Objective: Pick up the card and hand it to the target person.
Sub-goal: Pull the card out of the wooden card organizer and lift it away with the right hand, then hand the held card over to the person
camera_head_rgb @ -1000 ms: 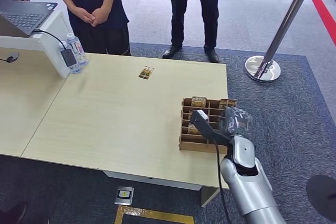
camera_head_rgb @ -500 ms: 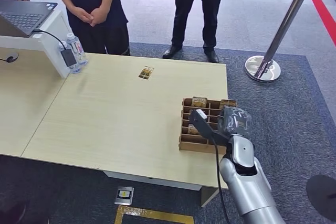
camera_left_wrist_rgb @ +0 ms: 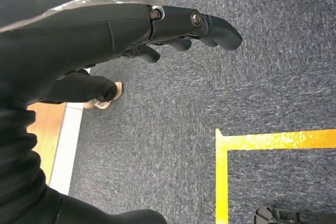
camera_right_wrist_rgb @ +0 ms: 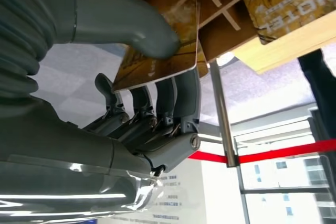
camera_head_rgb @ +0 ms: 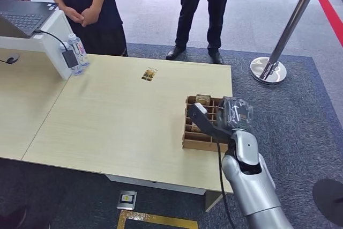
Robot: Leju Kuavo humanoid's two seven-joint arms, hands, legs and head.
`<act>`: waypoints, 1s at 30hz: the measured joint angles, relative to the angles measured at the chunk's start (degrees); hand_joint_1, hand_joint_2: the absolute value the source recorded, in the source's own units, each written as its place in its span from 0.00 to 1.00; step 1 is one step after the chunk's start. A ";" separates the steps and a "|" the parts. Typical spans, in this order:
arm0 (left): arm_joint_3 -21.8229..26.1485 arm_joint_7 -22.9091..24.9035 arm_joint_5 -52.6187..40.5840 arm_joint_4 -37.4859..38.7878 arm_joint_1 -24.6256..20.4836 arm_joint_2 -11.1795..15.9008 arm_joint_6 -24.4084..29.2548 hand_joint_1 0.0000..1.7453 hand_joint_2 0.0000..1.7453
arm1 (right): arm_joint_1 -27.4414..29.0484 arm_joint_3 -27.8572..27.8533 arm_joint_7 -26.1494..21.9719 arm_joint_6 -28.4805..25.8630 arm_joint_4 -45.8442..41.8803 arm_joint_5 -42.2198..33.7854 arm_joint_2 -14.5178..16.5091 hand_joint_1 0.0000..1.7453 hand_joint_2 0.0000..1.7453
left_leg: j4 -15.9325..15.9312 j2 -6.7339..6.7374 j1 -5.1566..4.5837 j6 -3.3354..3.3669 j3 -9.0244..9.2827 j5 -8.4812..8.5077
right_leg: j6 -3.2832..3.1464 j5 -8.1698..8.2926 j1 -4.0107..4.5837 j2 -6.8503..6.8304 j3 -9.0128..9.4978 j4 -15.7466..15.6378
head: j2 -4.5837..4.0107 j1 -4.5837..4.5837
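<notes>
**Card pinched at the rack, person still across the table**

Pale wood-grain tabletop [camera_head_rgb: 121, 116] fills most of my head view, sitting on blue-grey carpet, with a red barrier tape and a chrome stanchion [camera_head_rgb: 279, 52] behind.

Nearest me, at about 5 o'clock, the silver right arm rises to the right hand [camera_head_rgb: 235, 115], which I have hovering at the brown slotted card rack [camera_head_rgb: 190, 138] on the table's near right corner. On the right wrist view I can see the card [camera_right_wrist_rgb: 158, 61] clamped between the thick grey thumb on one face and the darker fingers [camera_right_wrist_rgb: 186, 93] on the other. It is a thin, glossy rectangle with a gold-brown print, and it sits just beside the rack's wooden dividers; I cannot tell whether its edge has fully cleared the slot. More printed cards stand in the other slots.

My left hand [camera_left_wrist_rgb: 130, 30] hangs over the carpet, fingers extended and apart, holding nothing.

Farther out, at 12 o'clock, a loose card [camera_head_rgb: 149, 74] lies flat on the table. Beyond the far edge stand two people: one at 11 o'clock [camera_head_rgb: 89, 4] with hands clasped, one at 12 to 1 o'clock [camera_head_rgb: 198, 9]. I judge the handover runs forward and left from the right hand, which is the nearer one.
</notes>
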 joint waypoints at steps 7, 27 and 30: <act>0.00 -0.01 0.01 0.00 -0.01 0.00 0.00 0.00 1.00 | -1.40 1.24 -0.70 0.30 -1.54 -1.03 -0.08 0.80 1.00 | 0.00 0.00 0.00 0.00 -0.01 0.00 | 0.00 0.00 0.00 0.00 -0.02 0.00 | 0.00 0.00; -0.02 -0.93 -1.42 0.00 -0.12 0.02 -0.60 0.00 1.00 | -13.63 6.79 -7.21 6.06 2.23 -16.27 1.98 0.84 1.00 | 0.00 0.01 0.01 -0.02 -0.06 0.02 | -0.01 0.00 0.01 0.00 -0.05 0.04 | 0.00 -0.01; -0.03 -0.65 -1.26 0.00 -0.14 0.02 -0.85 0.00 1.00 | -16.61 7.77 -6.92 5.64 5.14 -16.20 3.78 0.83 1.00 | 0.00 0.01 0.01 -0.03 -0.07 0.03 | -0.01 0.00 0.01 0.00 -0.07 0.06 | 0.00 0.00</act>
